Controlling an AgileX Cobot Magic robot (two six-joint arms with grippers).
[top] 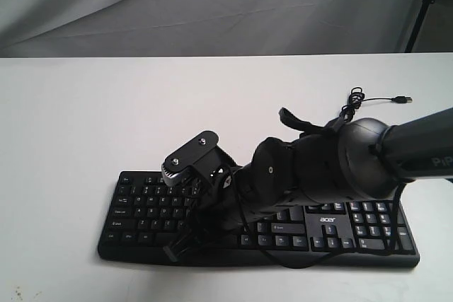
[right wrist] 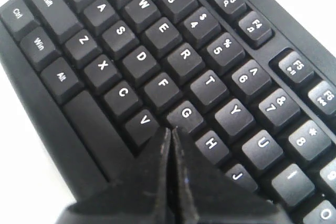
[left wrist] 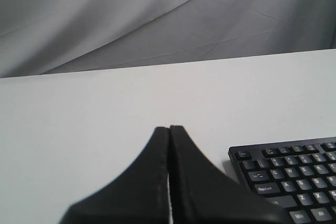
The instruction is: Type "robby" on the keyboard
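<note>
The black keyboard (top: pixel 354 235) with white legends and an "acer" logo lies along the table's near edge. My right arm reaches across it from the right. The right gripper (right wrist: pixel 170 129) is shut with nothing between its fingers. Its tips sit low over the letter keys just past G (right wrist: pixel 186 113), between V (right wrist: pixel 143 120) and H (right wrist: pixel 211 143); the key under them is hidden. In the exterior view this gripper (top: pixel 192 225) is over the keyboard's left-middle. My left gripper (left wrist: pixel 169 128) is shut and empty above bare table, left of the keyboard's corner (left wrist: pixel 294 177).
The keyboard's thin black USB cable (top: pixel 354 98) lies coiled on the white table (top: pixel 106 118) behind the right arm, its plug (top: pixel 402 99) loose. A grey cloth backdrop (top: pixel 212 5) hangs behind the table.
</note>
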